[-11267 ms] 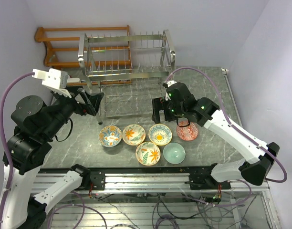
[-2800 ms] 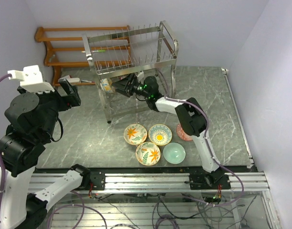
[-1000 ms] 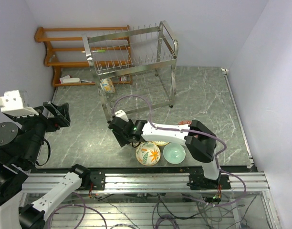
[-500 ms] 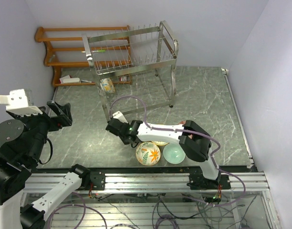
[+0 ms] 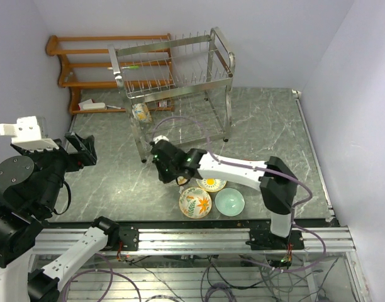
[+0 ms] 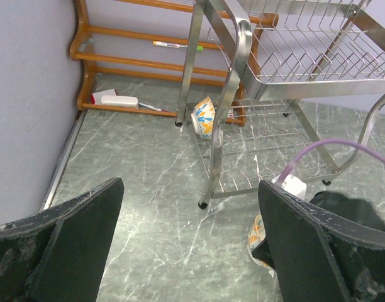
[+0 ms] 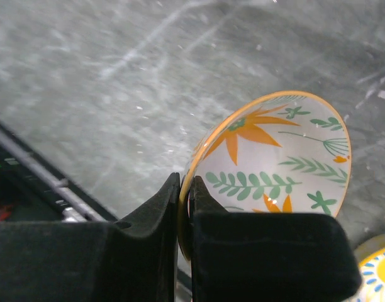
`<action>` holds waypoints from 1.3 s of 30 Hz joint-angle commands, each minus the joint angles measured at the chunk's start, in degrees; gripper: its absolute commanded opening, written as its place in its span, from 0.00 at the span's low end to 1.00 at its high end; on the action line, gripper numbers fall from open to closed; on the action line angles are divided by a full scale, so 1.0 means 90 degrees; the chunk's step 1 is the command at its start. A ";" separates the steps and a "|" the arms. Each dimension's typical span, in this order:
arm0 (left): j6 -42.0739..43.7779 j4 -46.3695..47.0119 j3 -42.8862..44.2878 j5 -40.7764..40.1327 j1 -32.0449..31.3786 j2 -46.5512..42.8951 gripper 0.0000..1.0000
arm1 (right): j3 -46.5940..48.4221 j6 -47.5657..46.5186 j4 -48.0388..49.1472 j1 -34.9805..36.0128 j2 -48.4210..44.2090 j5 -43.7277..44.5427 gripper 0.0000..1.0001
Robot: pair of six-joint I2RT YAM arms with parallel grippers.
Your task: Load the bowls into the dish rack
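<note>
Right gripper is clamped on the rim of the orange-flowered bowl, held tilted. Next, carry it far-left into the dish rack. Left gripper stands apart, empty.

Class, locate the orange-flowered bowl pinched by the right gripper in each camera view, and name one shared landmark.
Top external: bowl just below centre, mostly hidden under the right gripper.
Left wrist: bowl at bottom edge, right of centre.
Right wrist: bowl centre-right, rim pinched.
Shared landmark: marble table.
</note>
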 commanded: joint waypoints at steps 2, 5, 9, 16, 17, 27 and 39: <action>0.0187 0.0202 0.0144 0.0034 0.0044 0.0025 0.99 | -0.0330 0.0219 0.1269 -0.0592 -0.0810 -0.2176 0.00; 0.0241 0.0234 0.0164 -0.0038 0.0044 0.0045 0.99 | -0.0597 0.0433 0.1763 -0.0939 -0.0908 -0.3212 0.00; 0.0280 0.0291 0.0241 -0.0031 0.0044 0.0142 0.99 | -0.0843 0.0874 0.2634 -0.1478 -0.0925 -0.4260 0.00; 0.0356 0.0386 0.0329 -0.0184 0.0044 0.0278 0.99 | -0.0782 0.1678 0.4099 -0.2019 -0.0406 -0.5935 0.00; 0.0368 0.0382 0.0338 -0.0204 0.0044 0.0303 0.99 | -0.0846 0.1896 0.4398 -0.2089 -0.0352 -0.6067 0.00; 0.0421 0.0587 0.0345 -0.0426 0.0045 0.0500 0.99 | -0.0668 0.3519 0.6491 -0.2890 0.0437 -0.7078 0.00; 0.0319 0.0908 0.0174 -0.0539 0.0044 0.0768 0.99 | 0.0393 0.5218 0.8534 -0.3650 0.1826 -0.7383 0.00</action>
